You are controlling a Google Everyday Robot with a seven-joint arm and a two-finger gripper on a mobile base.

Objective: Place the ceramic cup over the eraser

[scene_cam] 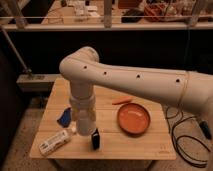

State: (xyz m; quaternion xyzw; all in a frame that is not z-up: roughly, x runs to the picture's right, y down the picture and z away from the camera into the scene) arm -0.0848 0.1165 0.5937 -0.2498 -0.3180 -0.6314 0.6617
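Note:
The black eraser [95, 139] stands on the wooden table [150, 145] near its front edge, with a pale mark on its top end. My gripper [85, 131] points straight down at the end of the thick white wrist, just left of the eraser and well above the table. A pale, cup-sized section [85, 124] at the bottom of the wrist column looks like the ceramic cup, but it blends with the arm. It is beside the eraser, not over it.
A wide orange bowl [133, 119] sits right of the eraser. A white labelled bottle [55, 141] lies at the front left. A blue pad [64, 117] is left of the wrist. A thin orange item [122, 101] lies behind the bowl. Cables [186, 145] lie on the floor at right.

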